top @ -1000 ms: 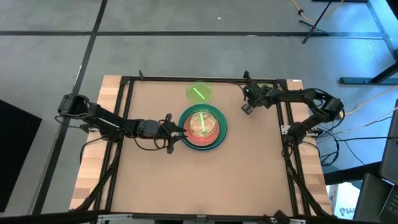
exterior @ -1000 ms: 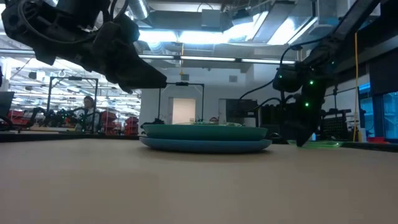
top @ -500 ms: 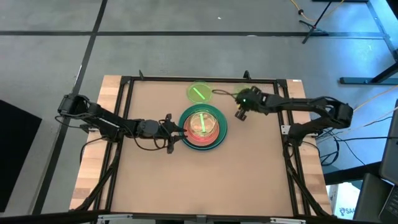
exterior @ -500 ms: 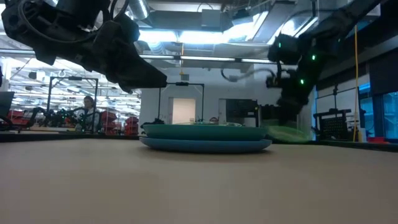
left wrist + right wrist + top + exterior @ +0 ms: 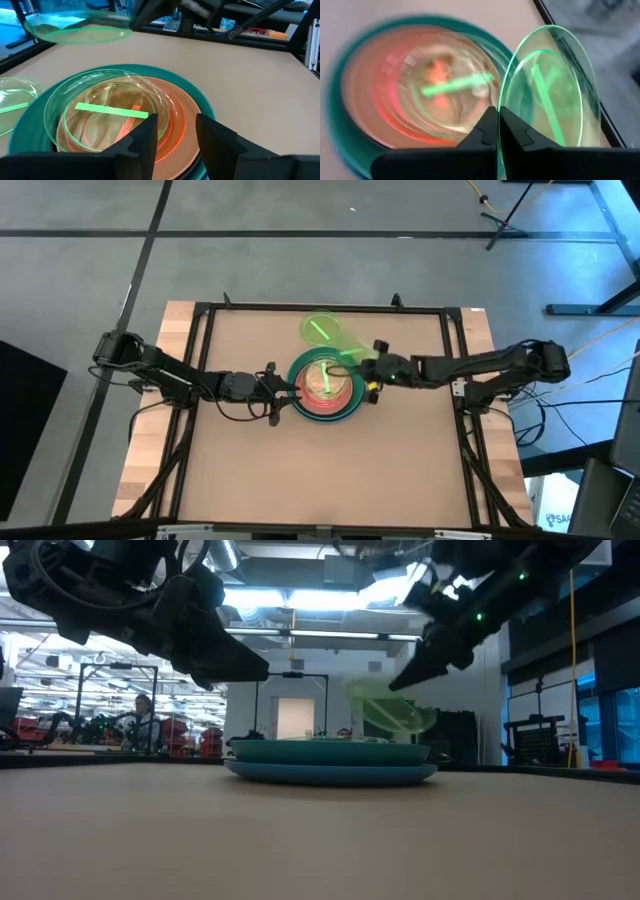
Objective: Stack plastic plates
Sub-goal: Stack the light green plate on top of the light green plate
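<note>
At the stack's left edge, the left gripper (image 5: 283, 388) hangs well above the table (image 5: 250, 470), its fingers (image 5: 145, 137) apart with nothing between them, their tips over the rim of the stack of plates (image 5: 326, 384). That stack sits near the middle of the table, a little toward the far side: a blue plate (image 5: 330, 774) at the bottom, a teal plate (image 5: 330, 752) on it, then a peach plate (image 5: 182, 117), and on top small clear plates, among them a green-rimmed plate (image 5: 100, 112) with a bright green bar across its middle. The teal rim around the peach plate can be made out from above.

Beyond the stack, on the far side of it and just clear of its rim, another small green plate (image 5: 320, 329) lies flat on the table.

Over the stack's right part, a third green plate (image 5: 347, 351) is in the air, tilted, with its lower edge toward the right gripper (image 5: 368, 374). That gripper is at the stack's right edge, fingers pinched together on the rim of this raised plate, as the right wrist view shows: the clear green disc (image 5: 551, 90) rises from between the two closed fingertips (image 5: 487, 131). In the low view the lifted plate (image 5: 390, 710) hangs above the stack without touching it.
</note>
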Robot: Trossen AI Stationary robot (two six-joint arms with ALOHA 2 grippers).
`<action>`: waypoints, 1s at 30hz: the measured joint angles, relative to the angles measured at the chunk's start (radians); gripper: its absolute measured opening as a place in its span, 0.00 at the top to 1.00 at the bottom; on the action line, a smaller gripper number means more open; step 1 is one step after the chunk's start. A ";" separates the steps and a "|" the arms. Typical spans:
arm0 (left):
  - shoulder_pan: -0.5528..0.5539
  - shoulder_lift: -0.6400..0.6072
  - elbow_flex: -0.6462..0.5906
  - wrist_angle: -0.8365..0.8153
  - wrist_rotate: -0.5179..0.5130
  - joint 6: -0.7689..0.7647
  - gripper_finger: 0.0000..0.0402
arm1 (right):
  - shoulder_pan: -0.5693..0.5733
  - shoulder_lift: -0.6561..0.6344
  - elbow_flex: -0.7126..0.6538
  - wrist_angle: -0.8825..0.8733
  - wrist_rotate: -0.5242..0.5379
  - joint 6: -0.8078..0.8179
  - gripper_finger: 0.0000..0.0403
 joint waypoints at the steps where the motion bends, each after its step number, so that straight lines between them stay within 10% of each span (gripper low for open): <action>1: -0.002 0.000 0.000 0.000 0.000 0.000 0.68 | 0.018 0.000 0.000 0.023 -0.014 -0.015 1.00; 20: 0.024 0.000 0.022 -0.001 -0.030 0.062 0.68 | 0.111 0.248 0.000 0.281 -0.120 -0.089 0.98; 30: 0.105 0.000 0.114 -0.153 -0.017 0.156 0.68 | 0.112 0.277 0.000 0.323 -0.176 -0.064 0.67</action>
